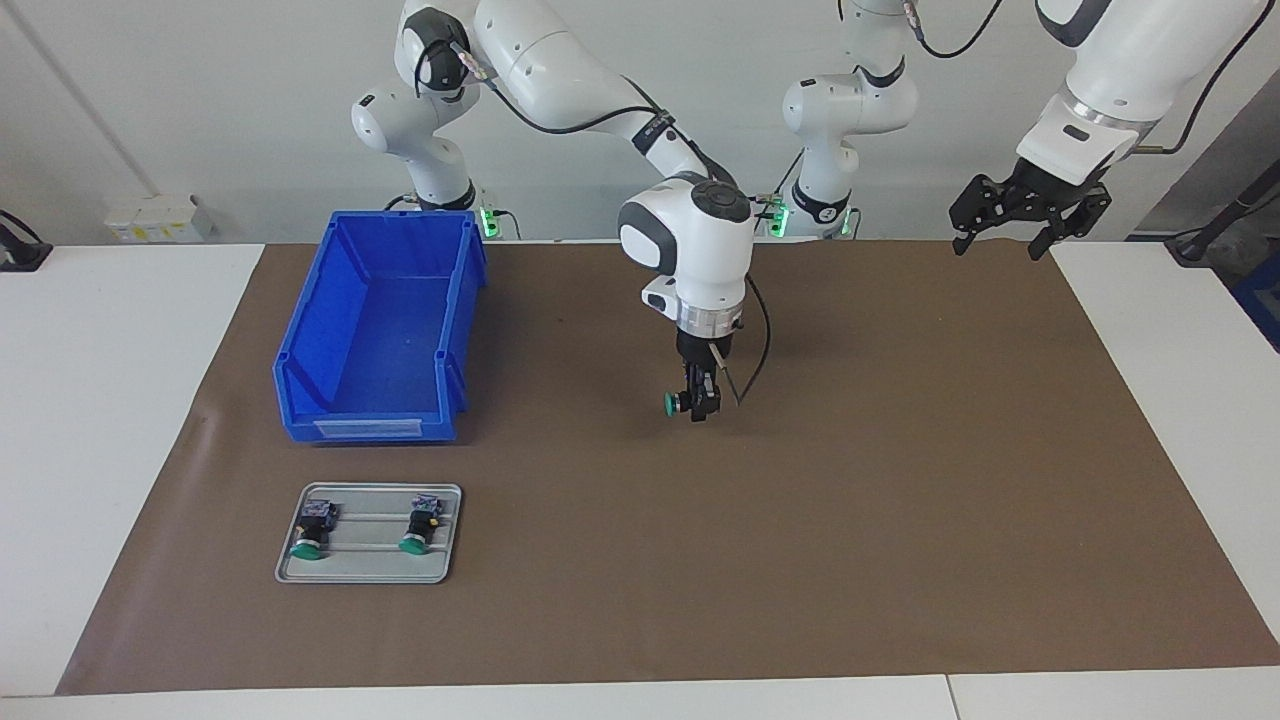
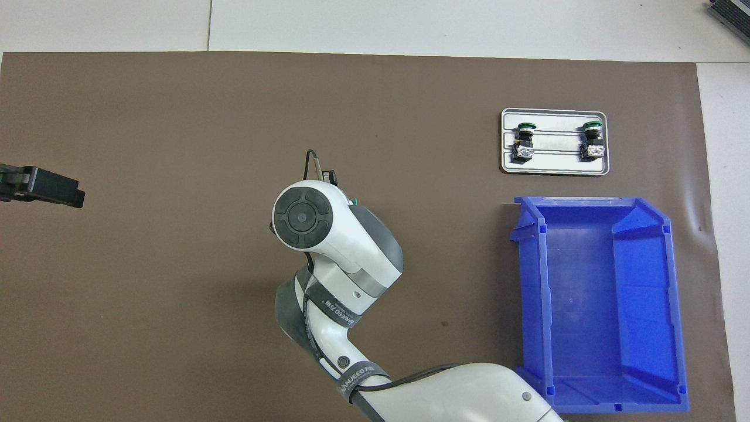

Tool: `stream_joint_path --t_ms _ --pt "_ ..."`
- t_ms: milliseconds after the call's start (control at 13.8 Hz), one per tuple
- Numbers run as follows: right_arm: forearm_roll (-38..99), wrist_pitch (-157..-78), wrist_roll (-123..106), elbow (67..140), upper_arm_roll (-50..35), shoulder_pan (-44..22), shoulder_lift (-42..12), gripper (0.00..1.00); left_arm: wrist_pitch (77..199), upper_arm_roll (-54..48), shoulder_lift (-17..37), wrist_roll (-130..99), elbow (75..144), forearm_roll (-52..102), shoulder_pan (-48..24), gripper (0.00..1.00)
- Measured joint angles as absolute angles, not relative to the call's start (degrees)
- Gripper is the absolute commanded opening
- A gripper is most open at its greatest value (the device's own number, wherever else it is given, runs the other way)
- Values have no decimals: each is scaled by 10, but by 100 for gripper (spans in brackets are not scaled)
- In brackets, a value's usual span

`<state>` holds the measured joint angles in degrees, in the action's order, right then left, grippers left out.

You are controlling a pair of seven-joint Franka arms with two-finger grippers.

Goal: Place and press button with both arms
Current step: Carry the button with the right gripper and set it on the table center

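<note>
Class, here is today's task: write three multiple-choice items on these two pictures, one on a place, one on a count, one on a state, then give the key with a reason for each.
1. Where is the flat grey metal tray?
A. inside the bin
B. farther from the robots than the blue plastic bin
C. at the left arm's end

2. How many green-capped push-buttons lie on the tray?
A. two
B. none
C. four

3. What does the right gripper hold?
A. nothing
B. the tray
C. a green-capped button

Key: B, the tray lies lower than the bin in the facing view; A, one tray button and a second show; C, the fingers are shut on it over the brown mat, while the left gripper waits open.
</note>
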<state>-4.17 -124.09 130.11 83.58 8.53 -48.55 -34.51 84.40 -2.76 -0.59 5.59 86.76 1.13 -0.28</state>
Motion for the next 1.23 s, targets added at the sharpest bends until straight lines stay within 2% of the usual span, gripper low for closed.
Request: stream_joint_path --t_ms 434,506,578,651,1084,1229 --pt "-42 -1298 1304 907 86 -493 -344 0 844 -28 -6 56 868 11 -3 100" --pt "-42 -1300 1304 913 86 -493 -342 33 844 -28 -6 56 868 11 -3 100" --pt "-42 -1301 1305 916 86 -493 -341 91 844 -28 -6 56 868 11 -3 100" --pt "-42 -1301 1306 918 86 -493 -340 100 844 -28 -6 56 868 11 -3 100" --pt "-50 -1301 1304 920 86 -493 -329 100 844 -29 -6 56 868 11 -3 100" --pt "-54 -1295 1276 918 91 -487 -306 100 844 -32 -6 56 868 11 -4 100"
